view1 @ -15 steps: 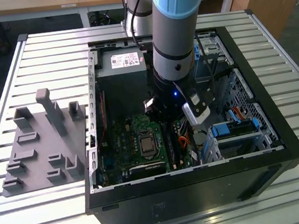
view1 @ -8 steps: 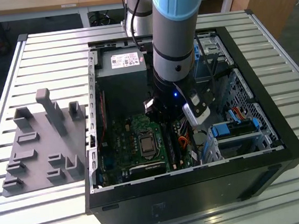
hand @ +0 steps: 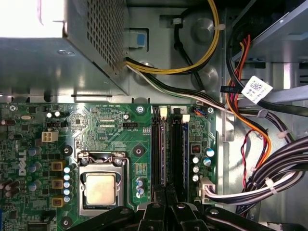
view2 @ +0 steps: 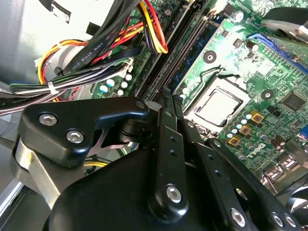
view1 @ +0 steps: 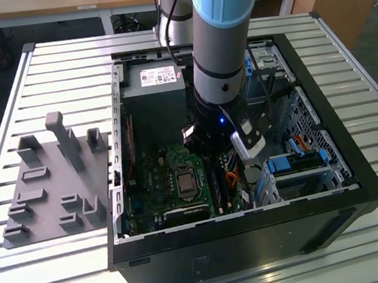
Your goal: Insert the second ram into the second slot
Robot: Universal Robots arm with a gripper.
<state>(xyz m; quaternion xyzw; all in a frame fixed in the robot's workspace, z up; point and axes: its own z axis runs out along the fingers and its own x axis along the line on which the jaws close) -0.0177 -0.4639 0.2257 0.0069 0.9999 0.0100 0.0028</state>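
The arm [view1: 217,51] reaches down into the open computer case [view1: 356,185], which lies on a slatted metal table [view1: 47,75]. Its gripper [view2: 166,98] hangs just above the memory slots [hand: 171,144] — the long black sockets running beside the processor socket [hand: 101,185] on the green motherboard [hand: 96,125].

In the second wrist view the two black fingers [view2: 168,144] stand pressed together, tips meeting in a narrow line with no gap between them, so the pincer is clenched. Whether the thin edge of a board sits pinched between them cannot be told. In the first wrist view the finger tips [hand: 166,211] sit directly over the near end of the slots.

The second ram cannot be picked out for certain: the slots show dark strips along their length with white latches [hand: 163,113] at the far end, but a blue stick with a label is not distinguishable.

Bundled cables — black, yellow, orange and red [hand: 250,144] — run past the slots along the case wall. The grey power supply box [view1: 153,91] fills the far corner of the case. On the exterior view's left, a grey parts fixture [view1: 51,183] with upright posts rests on the table, well apart from the case.
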